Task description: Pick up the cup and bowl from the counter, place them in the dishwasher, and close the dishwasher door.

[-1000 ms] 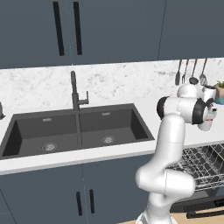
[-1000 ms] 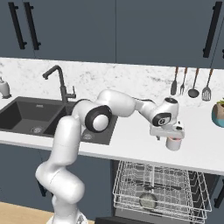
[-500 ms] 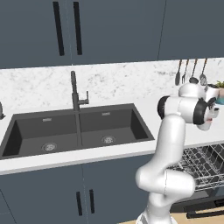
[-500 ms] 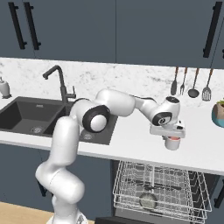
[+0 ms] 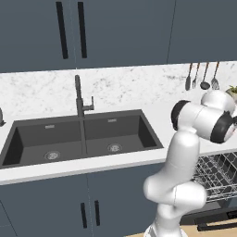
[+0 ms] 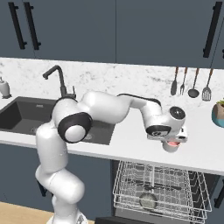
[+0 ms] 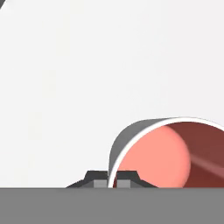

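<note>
claw (image 7: 112, 177) pinched shut, arm outstretched

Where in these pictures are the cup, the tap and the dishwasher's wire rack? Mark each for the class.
cup (image 7: 154, 158): hand view, on its pink inside floor.
tap (image 5: 79, 95): left base view, on its upright dark stem behind the sink.
wire rack (image 6: 160, 189): right base view, on the pulled-out silver grid.

The light is bright and even, as in a rendered scene, with no glare. Shadows are soft. The counter (image 7: 87, 65) looks washed out white.
</note>
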Available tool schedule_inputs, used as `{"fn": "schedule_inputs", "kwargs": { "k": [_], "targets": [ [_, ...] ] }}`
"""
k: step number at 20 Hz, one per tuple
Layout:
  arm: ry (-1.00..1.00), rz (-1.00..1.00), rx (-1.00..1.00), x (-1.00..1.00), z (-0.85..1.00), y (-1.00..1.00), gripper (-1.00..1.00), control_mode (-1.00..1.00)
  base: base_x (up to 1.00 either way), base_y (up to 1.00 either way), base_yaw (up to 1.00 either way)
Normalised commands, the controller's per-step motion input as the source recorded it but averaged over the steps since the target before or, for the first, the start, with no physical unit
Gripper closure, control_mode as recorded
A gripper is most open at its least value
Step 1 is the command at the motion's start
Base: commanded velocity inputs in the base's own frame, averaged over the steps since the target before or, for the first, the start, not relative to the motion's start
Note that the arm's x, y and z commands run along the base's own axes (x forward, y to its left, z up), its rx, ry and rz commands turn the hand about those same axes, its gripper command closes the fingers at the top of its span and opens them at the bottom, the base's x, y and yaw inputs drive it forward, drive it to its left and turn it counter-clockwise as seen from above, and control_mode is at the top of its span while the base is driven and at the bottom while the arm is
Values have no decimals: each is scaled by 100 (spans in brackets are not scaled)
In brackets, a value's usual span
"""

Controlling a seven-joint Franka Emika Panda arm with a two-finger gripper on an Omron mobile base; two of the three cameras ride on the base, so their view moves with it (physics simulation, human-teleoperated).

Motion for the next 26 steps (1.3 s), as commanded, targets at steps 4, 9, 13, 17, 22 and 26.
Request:
{"fn": "schedule_inputs", "kwargs": {
  "k": [4,9,13,17,22,26],
  "targets": [
    [-35,18,4,-100,17,0,100,-100,0,0,0],
    [-37,20,7,-100,3,-10,100,-100,0,0,0],
    [-34,21,6,-100,0,-7,100,-100,0,0,0],
    [-30,21,4,-100,0,0,100,-100,0,0,0],
    [-13,18,0,-88,0,0,100,-100,0,0,0],
    [13,10,0,-25,0,0,100,-100,0,0,0]
  ]
}}
